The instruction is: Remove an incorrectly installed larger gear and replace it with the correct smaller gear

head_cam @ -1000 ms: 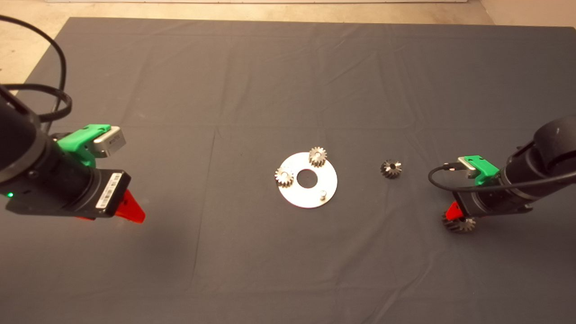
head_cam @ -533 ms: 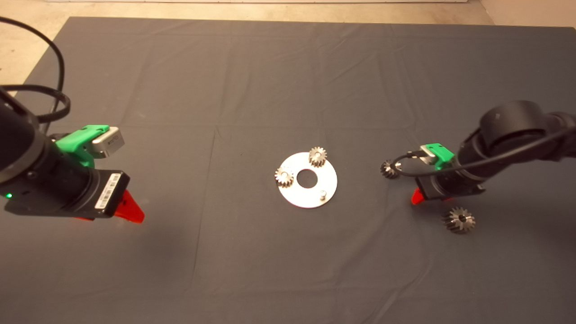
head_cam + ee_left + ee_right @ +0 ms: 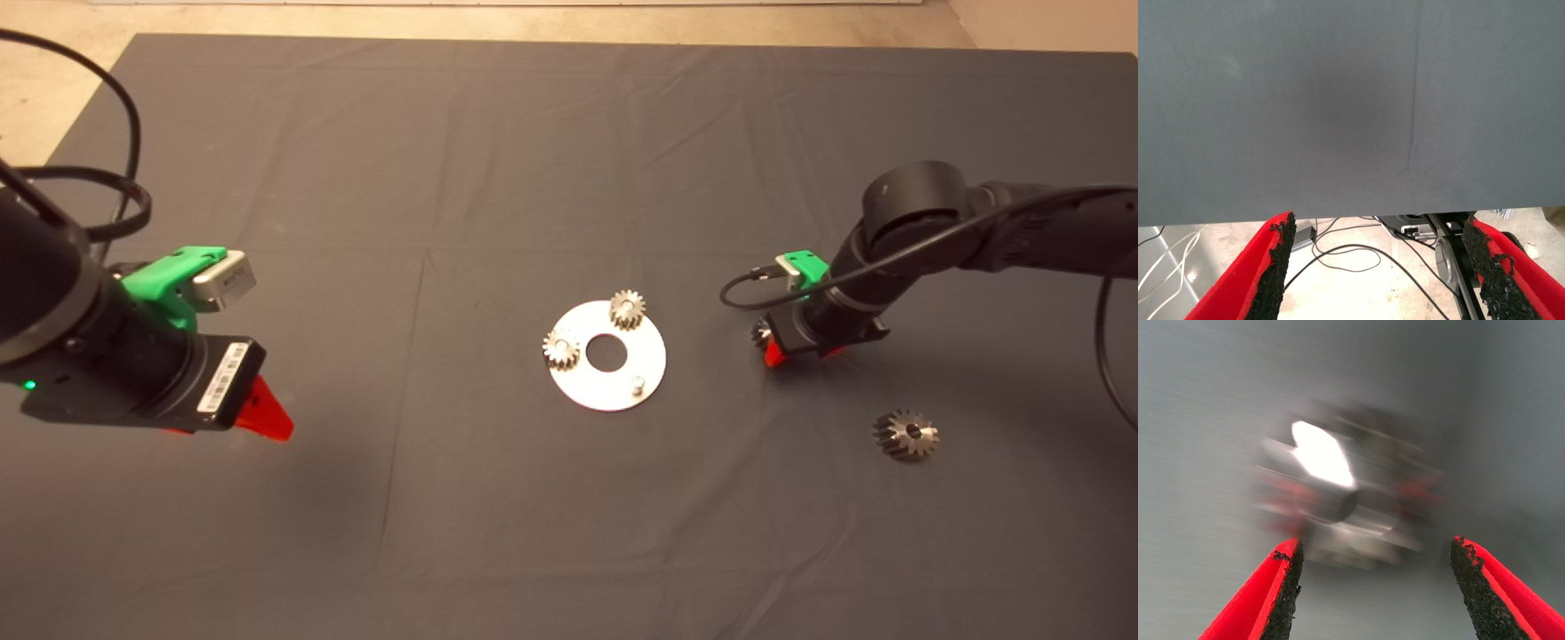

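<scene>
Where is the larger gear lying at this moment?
In the head view the larger gear lies on the mat's right side, apart from the round plate and nearer the viewer than the right hand.

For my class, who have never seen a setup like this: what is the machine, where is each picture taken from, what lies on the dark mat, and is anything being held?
It is a robot with two black arms, each ending in a green tool with two red fingers. The head view looks down on the mat; the other two pictures come from cameras on the wrists. A silver disc carries two pale small gears and one bare peg. The larger gear lies loose to the right. The right tool is open over the smaller gear, not gripping it. The left tool hangs open over bare mat at the left. Nothing is held.
</scene>
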You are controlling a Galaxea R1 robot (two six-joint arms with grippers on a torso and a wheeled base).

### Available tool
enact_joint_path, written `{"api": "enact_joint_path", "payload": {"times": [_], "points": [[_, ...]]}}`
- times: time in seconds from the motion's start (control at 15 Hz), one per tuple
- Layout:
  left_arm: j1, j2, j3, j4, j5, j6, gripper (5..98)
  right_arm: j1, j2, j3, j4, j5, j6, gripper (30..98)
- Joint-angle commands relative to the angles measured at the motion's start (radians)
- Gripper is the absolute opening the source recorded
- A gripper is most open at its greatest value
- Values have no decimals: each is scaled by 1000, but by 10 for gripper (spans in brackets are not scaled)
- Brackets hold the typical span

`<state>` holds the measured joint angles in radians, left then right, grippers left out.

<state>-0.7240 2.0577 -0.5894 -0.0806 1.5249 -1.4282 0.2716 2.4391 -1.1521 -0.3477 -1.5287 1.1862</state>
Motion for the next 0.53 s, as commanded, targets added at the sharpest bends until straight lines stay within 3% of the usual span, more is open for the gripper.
{"api": "enact_joint_path", "payload": {"times": [0.0,0.47], "points": [[-15,10,-6,2,133,-5,635,28,56,-58,-30,-5,-20,591],[-15,8,-4,2,133,-5,635,28,78,-72,-30,-1,-23,591]]}}
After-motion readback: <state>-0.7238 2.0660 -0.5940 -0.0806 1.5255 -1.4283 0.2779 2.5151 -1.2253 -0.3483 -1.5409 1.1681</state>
